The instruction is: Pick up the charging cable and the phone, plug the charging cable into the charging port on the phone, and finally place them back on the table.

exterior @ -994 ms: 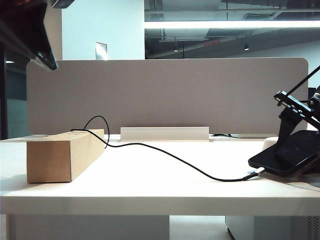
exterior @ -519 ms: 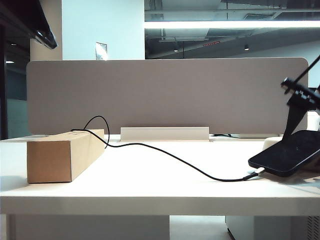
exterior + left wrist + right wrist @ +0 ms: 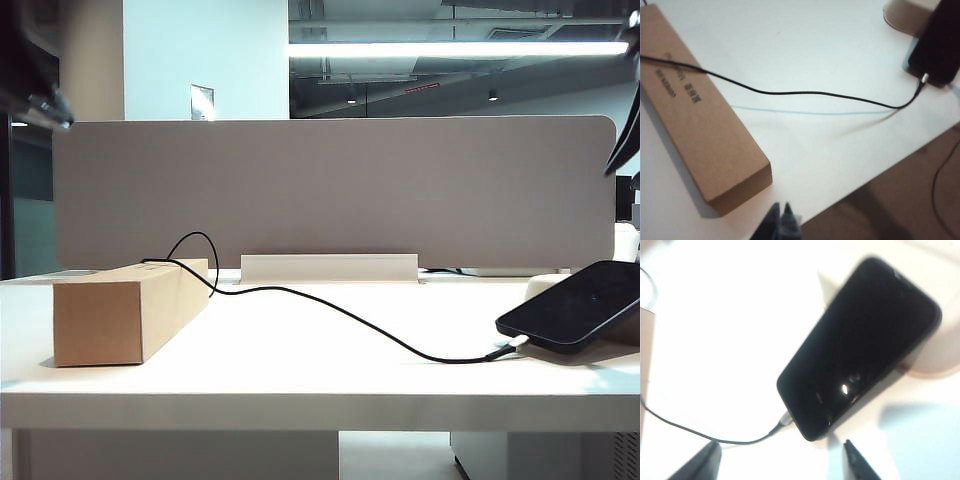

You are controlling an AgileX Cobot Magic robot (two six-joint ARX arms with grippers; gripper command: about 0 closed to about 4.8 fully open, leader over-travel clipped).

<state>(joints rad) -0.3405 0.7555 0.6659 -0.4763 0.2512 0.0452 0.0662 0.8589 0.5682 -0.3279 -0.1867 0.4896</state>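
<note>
The black phone (image 3: 580,305) lies tilted at the right of the table (image 3: 300,385), its far end propped on a beige tray (image 3: 543,284). The charging cable (image 3: 340,312) runs from the cardboard box to the phone, and its silvery plug (image 3: 785,418) sits in the phone's (image 3: 865,345) lower short edge. My right gripper (image 3: 782,462) hangs open above the phone's plug end, holding nothing. High over the box's near end, my left gripper (image 3: 781,209) is shut and empty. The phone (image 3: 940,45) and cable (image 3: 805,93) also show in the left wrist view.
A long brown cardboard box (image 3: 125,310) lies at the left, the cable draped over it. A grey partition (image 3: 330,190) lines the back, with a white ledge (image 3: 330,267) at its foot. My left arm (image 3: 30,70) shows in the top left corner.
The right gripper has lifted off the phone and risen almost out of the exterior view. The left arm has shifted slightly outward at the top left. Phone and cable have stayed put.
</note>
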